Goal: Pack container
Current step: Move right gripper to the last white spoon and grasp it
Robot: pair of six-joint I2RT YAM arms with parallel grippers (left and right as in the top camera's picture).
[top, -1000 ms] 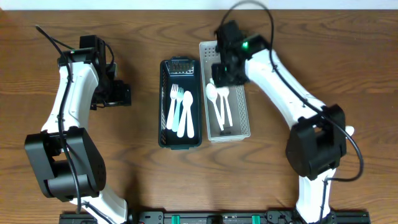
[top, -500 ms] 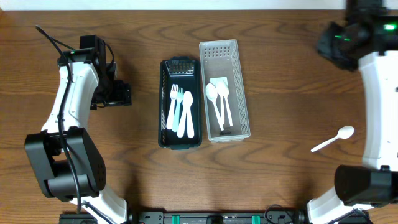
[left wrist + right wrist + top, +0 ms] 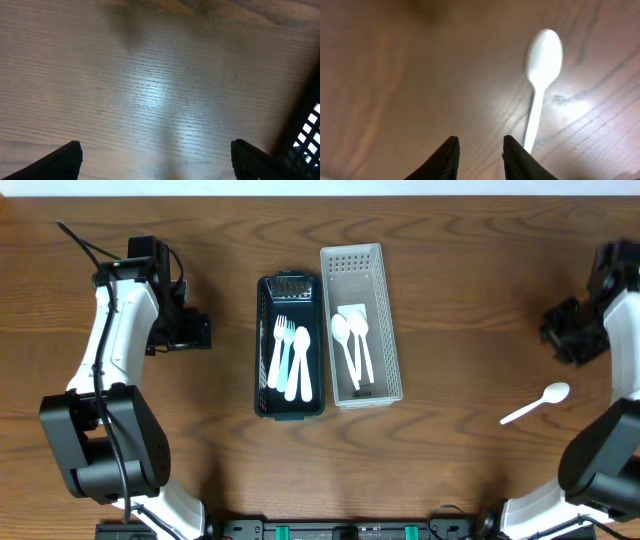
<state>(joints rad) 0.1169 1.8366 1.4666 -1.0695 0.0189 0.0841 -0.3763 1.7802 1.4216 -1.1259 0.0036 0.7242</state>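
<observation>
A white perforated container [image 3: 385, 330] at the table's middle holds white plastic spoons [image 3: 350, 345]. Beside it on the left, a dark basket [image 3: 264, 350] holds white forks and a spoon [image 3: 288, 358]. One loose white spoon [image 3: 537, 402] lies on the wood at the right, and shows in the right wrist view [image 3: 540, 80]. My right gripper [image 3: 572, 345] is open and empty, just beyond the head of that spoon; its fingertips [image 3: 480, 150] sit left of the handle in its wrist view. My left gripper [image 3: 196, 332] is wide open and empty over bare wood, fingertips [image 3: 156, 160] left of the dark basket [image 3: 305, 140].
The wooden table [image 3: 450, 460] stretches around the two containers. The arm bases stand at the front edge. The table's far edge runs along the top of the overhead view.
My right arm has swung from over the white container out to the far right, near the loose spoon. The left arm has not moved.
</observation>
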